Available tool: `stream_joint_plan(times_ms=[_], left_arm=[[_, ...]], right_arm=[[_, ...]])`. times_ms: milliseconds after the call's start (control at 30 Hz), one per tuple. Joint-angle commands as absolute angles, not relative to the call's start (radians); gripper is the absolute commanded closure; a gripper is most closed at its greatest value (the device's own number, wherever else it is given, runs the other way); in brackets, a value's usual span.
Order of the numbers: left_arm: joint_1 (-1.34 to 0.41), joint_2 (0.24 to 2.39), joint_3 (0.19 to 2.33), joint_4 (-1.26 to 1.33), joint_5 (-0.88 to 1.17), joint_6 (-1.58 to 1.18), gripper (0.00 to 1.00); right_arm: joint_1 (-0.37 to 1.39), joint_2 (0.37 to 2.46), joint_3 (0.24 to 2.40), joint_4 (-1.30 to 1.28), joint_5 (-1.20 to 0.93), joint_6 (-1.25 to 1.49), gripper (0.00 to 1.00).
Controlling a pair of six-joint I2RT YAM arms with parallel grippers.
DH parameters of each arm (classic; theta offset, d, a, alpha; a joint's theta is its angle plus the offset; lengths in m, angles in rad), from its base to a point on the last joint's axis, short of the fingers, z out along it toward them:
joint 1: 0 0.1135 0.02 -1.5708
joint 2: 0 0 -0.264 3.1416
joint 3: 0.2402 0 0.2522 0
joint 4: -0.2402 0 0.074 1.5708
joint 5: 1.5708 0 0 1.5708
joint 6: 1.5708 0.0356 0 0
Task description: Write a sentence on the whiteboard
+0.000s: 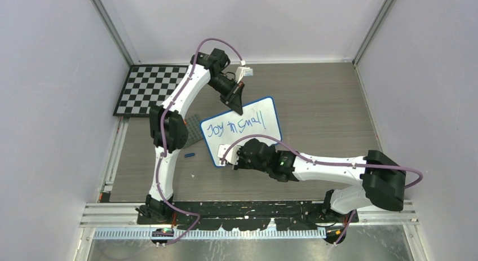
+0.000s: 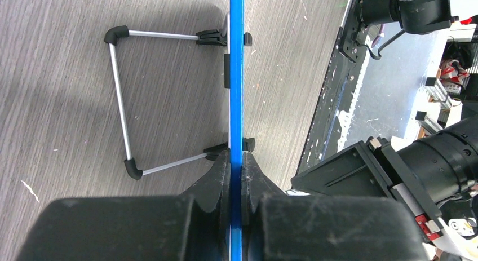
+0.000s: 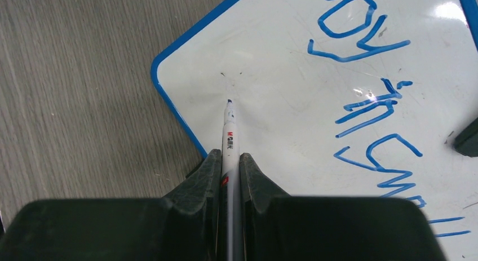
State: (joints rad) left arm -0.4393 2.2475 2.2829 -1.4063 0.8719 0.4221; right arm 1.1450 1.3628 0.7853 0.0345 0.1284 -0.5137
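Observation:
The whiteboard with a blue frame stands tilted mid-table. The sentence reads "Joy in Small" in blue, on one line. My left gripper is shut on the board's top edge, and the left wrist view shows its jaws clamped on the blue frame at the gripper. My right gripper is shut on a white marker. The marker's blue tip points at the blank lower-left part of the whiteboard, below the sentence. I cannot tell whether the tip touches.
A black-and-white checkerboard lies at the back left. A grey studded plate lies left of the board, and a small blue cap lies on the table near it. The board's wire stand props it from behind.

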Motion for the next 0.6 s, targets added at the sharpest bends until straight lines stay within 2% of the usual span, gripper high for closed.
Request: stream_joint_plan(times_ms=[0, 567], left_arm=[[-0.469, 2.297, 2.246, -1.459, 0.82, 0.422, 1.0], [-0.486, 2.298, 2.242, -1.459, 0.813, 0.42, 1.0]], right_arm=[[1.164, 1.387, 0.794, 0.132, 0.198, -0.535, 1.0], [1.184, 1.407, 0.762, 0.17, 0.288, -0.581, 1.0]])
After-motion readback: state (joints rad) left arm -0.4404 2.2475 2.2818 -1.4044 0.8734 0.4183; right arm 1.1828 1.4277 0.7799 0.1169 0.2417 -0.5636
